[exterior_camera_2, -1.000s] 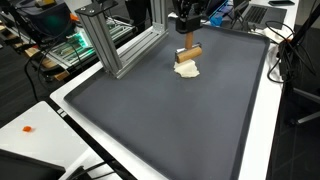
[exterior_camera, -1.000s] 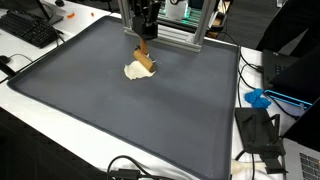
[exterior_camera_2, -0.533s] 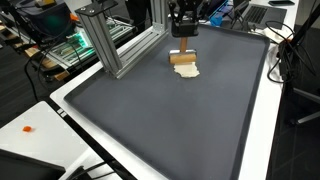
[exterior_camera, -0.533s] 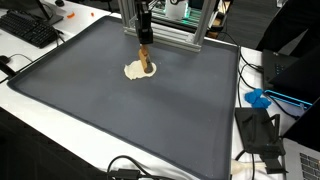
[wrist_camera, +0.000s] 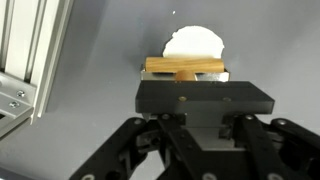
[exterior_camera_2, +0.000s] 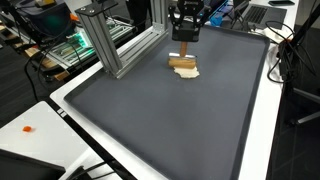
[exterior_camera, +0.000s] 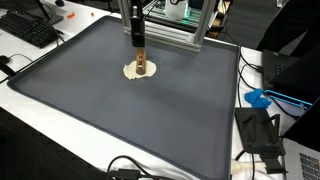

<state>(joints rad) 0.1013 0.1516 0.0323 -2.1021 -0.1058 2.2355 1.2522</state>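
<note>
A wooden roller [exterior_camera: 141,62] with a short upright stem stands on a white patch [exterior_camera: 134,72] on the dark grey mat [exterior_camera: 120,120]. My gripper [exterior_camera: 138,44] comes straight down from above and is shut on the stem. In an exterior view the roller [exterior_camera_2: 183,62] lies crosswise over the white patch [exterior_camera_2: 188,72], under the gripper [exterior_camera_2: 184,42]. In the wrist view the roller [wrist_camera: 170,66] shows as a horizontal bar with the white patch [wrist_camera: 193,42] behind it. The gripper [wrist_camera: 187,78] has its black body covering its fingertips.
An aluminium frame [exterior_camera: 170,35] stands at the mat's far edge, close behind the gripper; its post [exterior_camera_2: 100,35] shows in both exterior views. A keyboard [exterior_camera: 30,30], a blue object [exterior_camera: 258,98] and cables [exterior_camera: 130,168] lie off the mat.
The gripper has turned about its vertical axis with the wooden roller in it. The roller stayed over the white patch and now shows its narrow side in an exterior view.
</note>
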